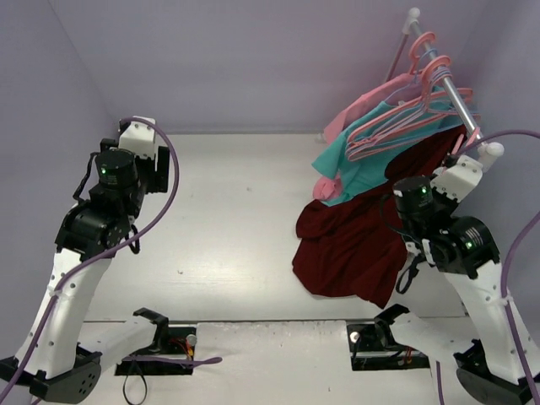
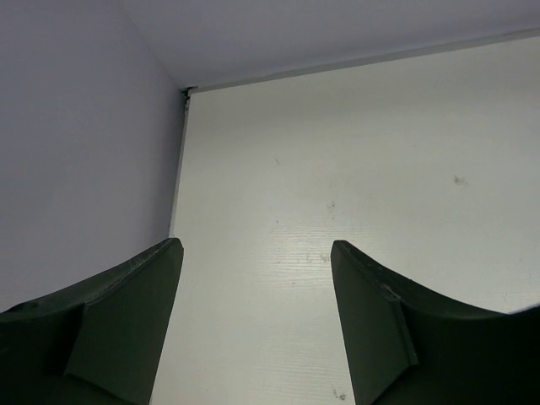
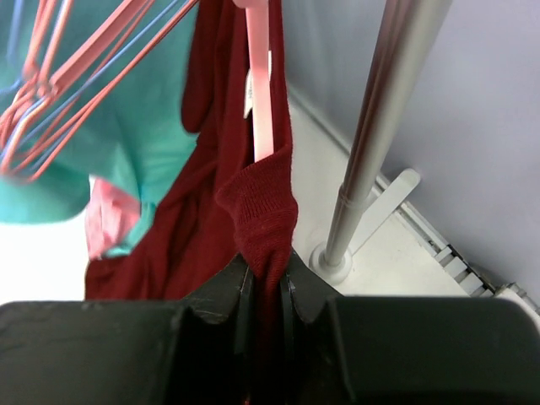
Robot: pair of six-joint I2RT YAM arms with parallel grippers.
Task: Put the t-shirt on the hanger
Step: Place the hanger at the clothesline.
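two claws: right gripper (image 3: 266, 280) pinches a fold of the soft, floppy maroon t-shirt (image 3: 261, 202) beside the pink hanger (image 3: 260, 93), left gripper (image 2: 255, 249) spread wide; probably best gripped near the collar.

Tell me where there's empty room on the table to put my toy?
The wide bare white tabletop between the left arm and the maroon t-shirt, back to the far wall. The right side is crowded: t-shirt, teal garment, pink hangers, rack pole and the right arm.
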